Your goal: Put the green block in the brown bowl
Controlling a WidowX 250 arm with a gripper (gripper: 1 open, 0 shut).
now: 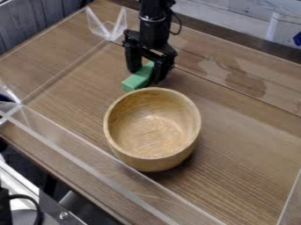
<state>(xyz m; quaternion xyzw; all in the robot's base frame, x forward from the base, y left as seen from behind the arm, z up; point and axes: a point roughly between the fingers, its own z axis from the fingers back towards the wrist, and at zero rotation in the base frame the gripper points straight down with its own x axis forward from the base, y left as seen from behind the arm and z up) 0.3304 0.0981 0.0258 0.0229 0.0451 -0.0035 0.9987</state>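
The green block (137,80) lies on the wooden table just beyond the brown bowl's far left rim. Its upper end sits between the two black fingers of my gripper (150,68), which stands upright over it with the jaws open and straddling the block. The brown bowl (152,127) is round, light wood, thick-walled and empty, in the middle of the view, just in front of the block and gripper.
Clear acrylic walls (70,145) fence the wooden table on the left and front. A white object (288,26) sits at the far right corner. A dark plank seam runs diagonally behind the gripper.
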